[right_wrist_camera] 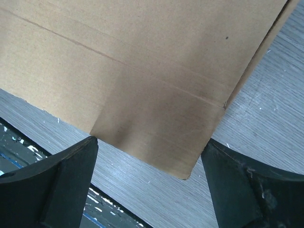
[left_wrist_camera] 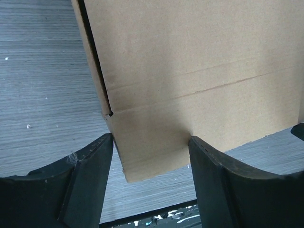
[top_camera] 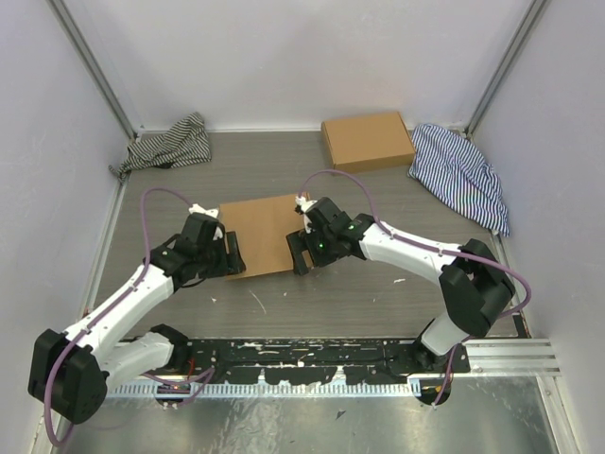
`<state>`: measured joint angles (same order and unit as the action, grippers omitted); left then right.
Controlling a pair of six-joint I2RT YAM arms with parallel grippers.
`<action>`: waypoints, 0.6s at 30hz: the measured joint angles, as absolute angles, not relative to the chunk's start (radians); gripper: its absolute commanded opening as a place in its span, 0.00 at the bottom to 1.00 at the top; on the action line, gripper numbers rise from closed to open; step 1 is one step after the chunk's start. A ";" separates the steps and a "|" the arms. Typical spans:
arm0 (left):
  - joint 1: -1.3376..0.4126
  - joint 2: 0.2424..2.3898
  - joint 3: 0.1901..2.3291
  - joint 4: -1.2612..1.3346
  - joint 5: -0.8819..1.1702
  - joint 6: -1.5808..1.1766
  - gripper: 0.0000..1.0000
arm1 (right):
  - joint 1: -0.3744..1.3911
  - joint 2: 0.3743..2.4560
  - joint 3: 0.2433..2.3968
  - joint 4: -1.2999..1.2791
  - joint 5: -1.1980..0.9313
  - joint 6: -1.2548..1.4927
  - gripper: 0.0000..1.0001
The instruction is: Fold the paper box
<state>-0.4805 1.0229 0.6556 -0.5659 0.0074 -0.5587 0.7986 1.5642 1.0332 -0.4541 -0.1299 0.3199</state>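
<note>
The paper box point(top_camera: 265, 232) lies flat on the bench point(top_camera: 378, 303). The left hand point(top_camera: 234, 255) sits at its near left corner and the right hand point(top_camera: 304, 257) at its near right corner, each spread wide around a flap, gripping nothing.

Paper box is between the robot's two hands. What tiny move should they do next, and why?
Probably shut both grippers on the box's near edge. The paper box lies flat, and the left gripper and right gripper each stand open, straddling a near corner of it, so nothing is held yet.
</note>
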 measured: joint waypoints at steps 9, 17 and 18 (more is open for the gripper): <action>-0.480 1.024 0.664 -0.583 0.015 -0.562 0.71 | 0.799 1.564 1.069 -0.503 -0.131 0.320 0.92; -0.480 1.044 0.664 -0.580 0.024 -0.562 0.71 | 0.803 1.564 1.066 -0.491 -0.099 0.301 0.93; -0.480 1.049 0.664 -0.578 0.026 -0.562 0.71 | 0.803 1.564 1.061 -0.483 -0.095 0.297 0.92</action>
